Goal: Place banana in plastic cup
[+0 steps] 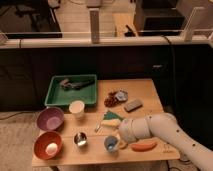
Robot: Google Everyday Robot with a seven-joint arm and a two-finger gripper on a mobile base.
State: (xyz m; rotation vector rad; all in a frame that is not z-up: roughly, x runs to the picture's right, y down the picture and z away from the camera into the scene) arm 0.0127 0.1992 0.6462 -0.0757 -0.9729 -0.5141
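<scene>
At the table's near edge, the small blue plastic cup [111,144] is beside the gripper [120,141], its inside visible. The small pale-yellow banana [114,121] is seen just behind, apparently still on the table, so placement seems pending. An orange bowl [48,145] is empty; farther back, the green tray [71,90] holds grey items.

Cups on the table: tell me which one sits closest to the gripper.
The blue plastic cup, at the front edge right beside the gripper. The shiny metal cup stands further left, and the cream-white cup further back by the green tray.
</scene>
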